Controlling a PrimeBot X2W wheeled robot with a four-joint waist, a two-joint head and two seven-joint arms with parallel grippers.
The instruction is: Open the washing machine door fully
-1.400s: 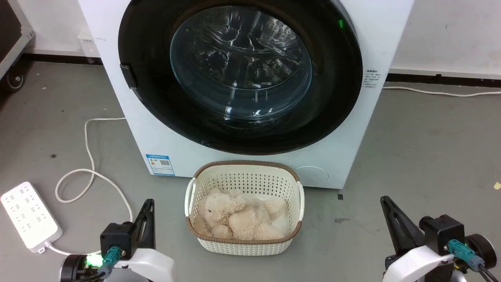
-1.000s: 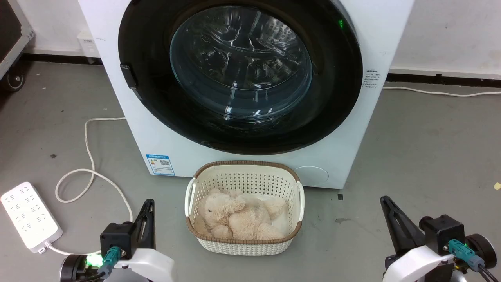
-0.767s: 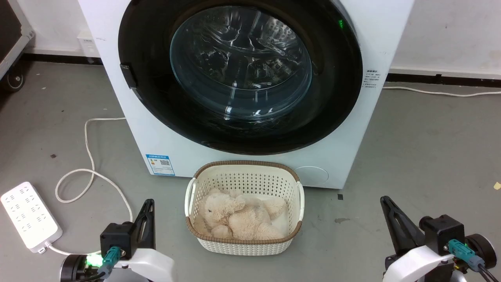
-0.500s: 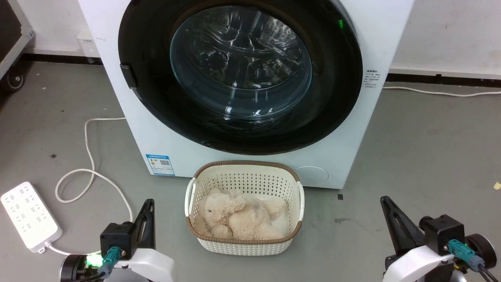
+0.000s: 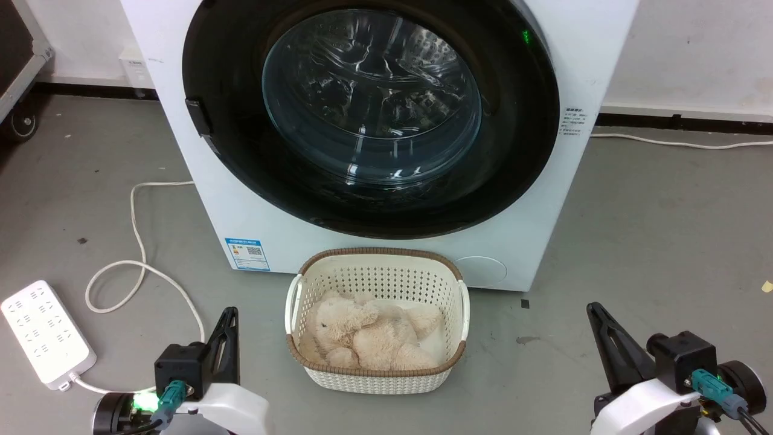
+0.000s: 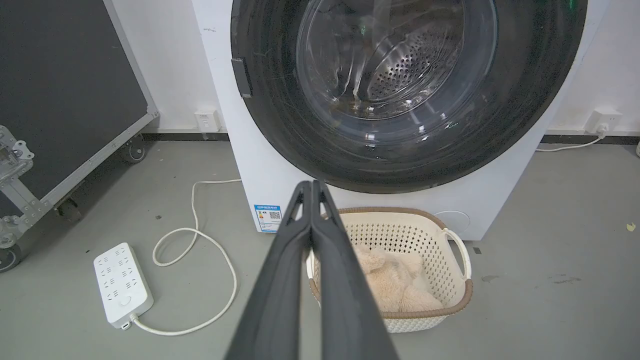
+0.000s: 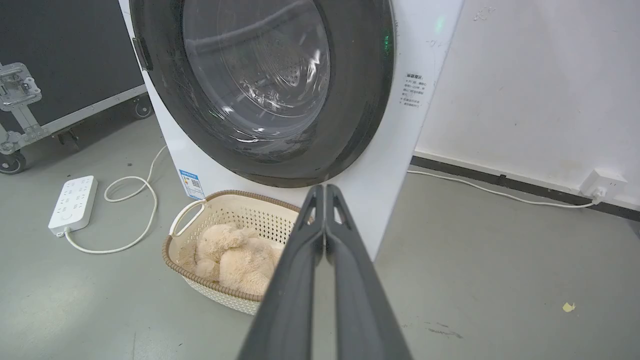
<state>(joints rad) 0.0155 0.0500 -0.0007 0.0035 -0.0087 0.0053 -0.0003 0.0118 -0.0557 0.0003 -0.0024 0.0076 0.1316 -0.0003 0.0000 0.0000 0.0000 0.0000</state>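
Note:
The washing machine door (image 5: 519,151) is a big glossy black disc with a bulging glass centre, lying flat against the white machine front (image 5: 181,121); a small dark hinge block (image 5: 197,118) sits on its left rim. The same door (image 6: 525,100) fills the top of the left wrist view, and the door (image 7: 350,100) is angled in the right wrist view. My left gripper (image 5: 229,314) rests low at the lower left, shut and empty. My right gripper (image 5: 595,311) rests at the lower right, shut and empty. Both hang well short of the door.
A cream basket (image 5: 377,260) holding a beige plush toy (image 5: 368,338) stands on the floor against the machine's foot. A white power strip (image 5: 42,332) and its looping cable (image 5: 139,241) lie at the left. A black wheeled case (image 6: 65,100) stands further left.

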